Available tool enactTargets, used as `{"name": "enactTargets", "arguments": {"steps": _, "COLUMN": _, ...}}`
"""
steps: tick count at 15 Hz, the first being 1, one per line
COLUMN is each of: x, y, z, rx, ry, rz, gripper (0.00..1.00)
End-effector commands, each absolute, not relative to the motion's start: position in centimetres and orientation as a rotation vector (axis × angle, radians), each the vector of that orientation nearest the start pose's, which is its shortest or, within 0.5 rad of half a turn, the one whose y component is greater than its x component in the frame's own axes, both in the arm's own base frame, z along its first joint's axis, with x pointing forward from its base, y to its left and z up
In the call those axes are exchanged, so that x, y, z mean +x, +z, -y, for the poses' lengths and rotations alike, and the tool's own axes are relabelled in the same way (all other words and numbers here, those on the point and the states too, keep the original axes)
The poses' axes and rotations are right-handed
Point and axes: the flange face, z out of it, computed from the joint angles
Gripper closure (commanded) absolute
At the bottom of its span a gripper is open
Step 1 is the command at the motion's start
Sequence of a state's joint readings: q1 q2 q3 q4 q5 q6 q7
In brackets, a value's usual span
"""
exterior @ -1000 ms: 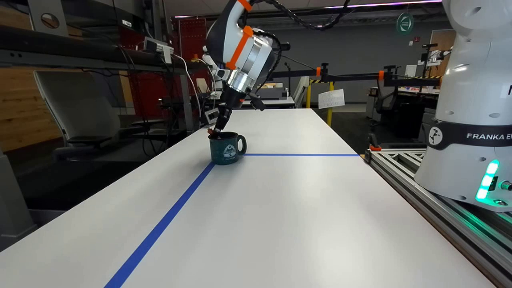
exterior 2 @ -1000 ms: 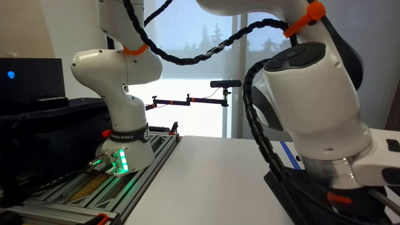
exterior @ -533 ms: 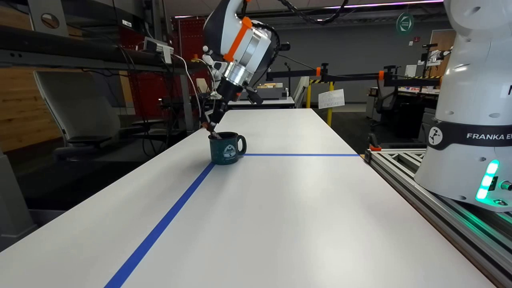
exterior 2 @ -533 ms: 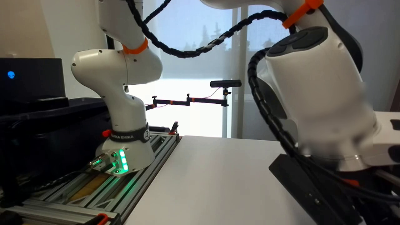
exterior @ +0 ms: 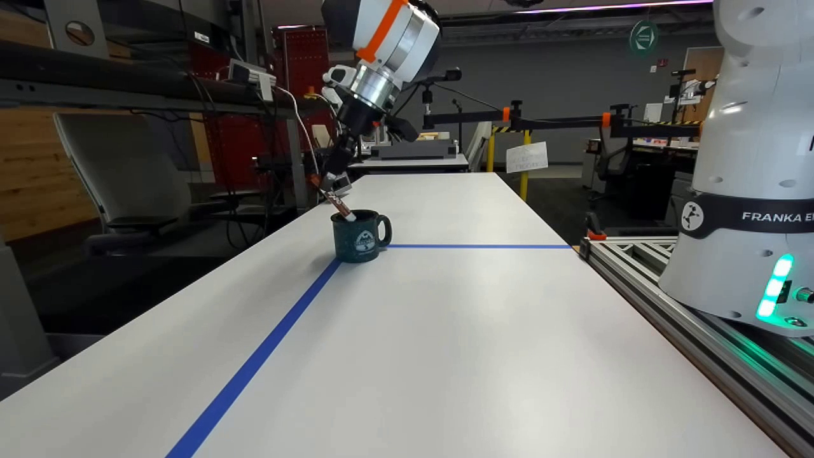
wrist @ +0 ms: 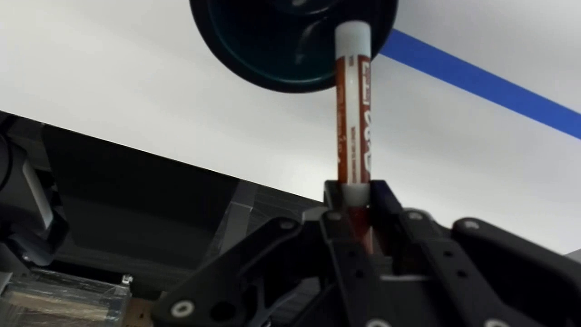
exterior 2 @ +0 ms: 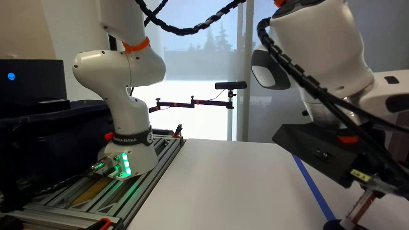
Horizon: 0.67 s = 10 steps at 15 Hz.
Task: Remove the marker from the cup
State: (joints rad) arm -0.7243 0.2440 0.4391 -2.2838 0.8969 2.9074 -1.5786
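The white tabletop (exterior: pixel 477 350) extends far back in an exterior view. Above it reaches the white robot arm (exterior 2: pixel 319 41), w/ a black cable (exterior 2: pixel 297 72) along its links. Blue lines (exterior: pixel 259 356) run on the tabletop, lengthwise & across. The black tool (wrist: pixel 356 193), at the arm's end, is tilted and raised off the tabletop. The dark teal cup (exterior: pixel 354 236) stands upright on the tabletop, approx. where the blue lines meet, w/ its handle (exterior: pixel 389 231) on the side toward the arm's base (exterior: pixel 738 267). The marker (wrist: pixel 354 122), reddish-brown w/ white lower end, is in the tool: two fingers (wrist: pixel 383 200) are clamped on it, one per side, around its upper part. It leans, & most of its length is out of the cup. In the wrist view the white end shows over the cup's dark inside, & the body crosses the rim (wrist: pixel 295 88). Whether the tip is inside or just above the rim, I can't tell.
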Motion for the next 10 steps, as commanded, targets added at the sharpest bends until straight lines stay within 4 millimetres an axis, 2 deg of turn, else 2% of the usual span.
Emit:
{"name": "enactTargets", "arguments": {"steps": 1, "x": 49.6, "y": 30.5, "z": 16.7, "rx": -2.884, "ry": -0.81, "rz": 0.728, "gripper": 0.95}}
{"name": "enactTargets", "arguments": {"steps": 5, "x": 49.3, "y": 30.9, "z": 13.6, "rx": -2.83, "ry": -0.758, "rz": 0.863, "gripper": 0.95}}
{"name": "enactTargets", "arguments": {"steps": 7, "x": 49.1, "y": 29.7, "z": 12.8, "rx": -2.823, "ry": -0.719, "rz": 0.911, "gripper": 0.95}}
{"name": "enactTargets", "arguments": {"steps": 10, "x": 49.0, "y": 26.7, "z": 12.2, "rx": -2.812, "ry": -0.679, "rz": 0.96, "gripper": 0.95}}
